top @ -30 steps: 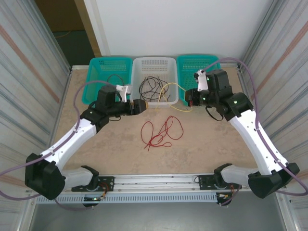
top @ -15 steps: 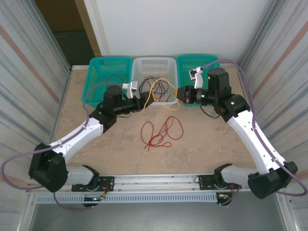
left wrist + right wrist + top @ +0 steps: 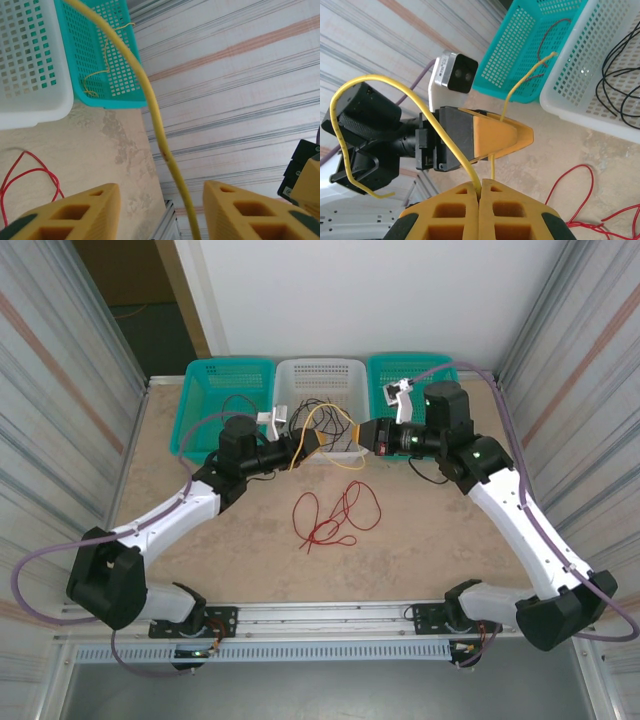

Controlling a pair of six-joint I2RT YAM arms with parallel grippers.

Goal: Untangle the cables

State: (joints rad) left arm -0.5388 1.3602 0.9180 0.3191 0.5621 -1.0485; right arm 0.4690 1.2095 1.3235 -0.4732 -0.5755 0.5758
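Pinching the yellow cable (image 3: pixel 150 102) near the white basket (image 3: pixel 320 366).
Right gripper (image 3: pixel 480 192) pressed together on it; left gripper (image 3: pixel 161 194) spread around it, contact unclear. Basket's near rim is visible between both.

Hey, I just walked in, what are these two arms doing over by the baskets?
They are working a tangle apart. The right tool is shut on a yellow cable by the white basket. The left tool stands open with that same cable running through its gap, not gripped. A red cable lies looped on the table, touched by neither arm.
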